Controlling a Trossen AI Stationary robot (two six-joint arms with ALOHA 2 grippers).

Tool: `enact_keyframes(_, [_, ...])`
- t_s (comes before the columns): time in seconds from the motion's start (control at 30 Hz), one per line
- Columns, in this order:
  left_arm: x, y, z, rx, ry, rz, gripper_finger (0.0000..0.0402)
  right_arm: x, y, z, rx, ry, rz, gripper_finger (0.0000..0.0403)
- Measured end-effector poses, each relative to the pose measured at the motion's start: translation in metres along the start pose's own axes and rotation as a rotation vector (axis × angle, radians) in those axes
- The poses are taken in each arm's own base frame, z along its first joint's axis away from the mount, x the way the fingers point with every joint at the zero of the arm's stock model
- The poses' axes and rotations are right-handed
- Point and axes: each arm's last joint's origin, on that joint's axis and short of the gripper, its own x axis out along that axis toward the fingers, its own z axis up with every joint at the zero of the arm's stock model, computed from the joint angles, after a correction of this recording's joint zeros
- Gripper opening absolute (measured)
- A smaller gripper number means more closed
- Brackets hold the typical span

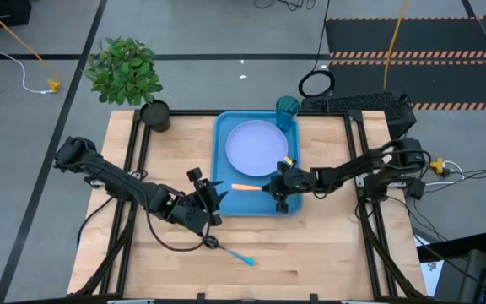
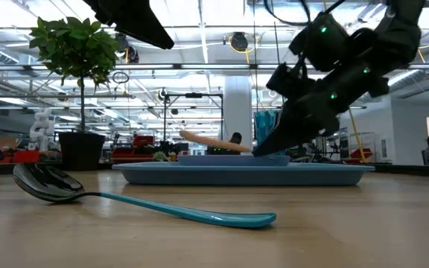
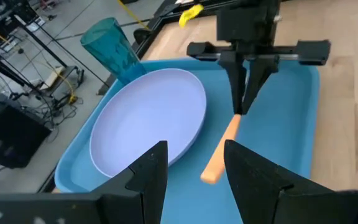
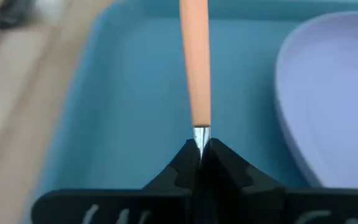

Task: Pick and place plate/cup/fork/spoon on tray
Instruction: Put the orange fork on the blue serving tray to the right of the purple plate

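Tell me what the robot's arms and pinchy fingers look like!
Both arms are black and jointed, with thin black cables looping along them. The left gripper has two flat, wedge-shaped black fingers. The right gripper has two slim black fingers under a black crossbar, and tiny green lights glow on its arm in the low view.

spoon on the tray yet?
No, the spoon lies on the table, short of the tray.

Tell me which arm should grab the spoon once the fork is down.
Left. Its open claw hangs by the tray's near-left edge, close to the spoon on the bare table. The right claw is shut on the fork over the tray.
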Motion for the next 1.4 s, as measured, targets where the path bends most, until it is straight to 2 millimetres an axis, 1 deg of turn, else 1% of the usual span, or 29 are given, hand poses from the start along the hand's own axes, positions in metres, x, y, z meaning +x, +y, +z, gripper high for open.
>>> enact_keyframes(0.2, [0.003,0.003,0.0,0.02,0.005,0.011,0.0161,0.009,-0.012,-0.006,-0.018,0.036,-0.007,0.0013])
enact_keyframes(0.33, [0.005,0.004,0.001,0.029,0.006,0.017,0.0161,0.009,-0.02,-0.007,-0.016,0.047,0.001,0.0013])
enact_keyframes(0.53, [0.007,0.006,0.001,0.026,0.009,0.023,0.0161,0.009,-0.026,-0.008,-0.031,0.047,0.011,0.0014])
enact_keyframes(1.03, [0.007,0.006,0.002,0.027,0.004,0.022,0.0161,0.009,-0.026,-0.011,-0.002,0.077,0.019,0.0016])
enact_keyframes(1.3, [0.007,0.005,0.004,0.024,-0.014,0.018,0.0161,0.009,-0.027,-0.013,-0.003,0.099,-0.01,0.0046])
enact_keyframes(1.4, [0.007,0.005,0.006,0.024,-0.026,0.016,0.0161,0.009,-0.027,-0.013,0.005,0.096,-0.01,0.0052])
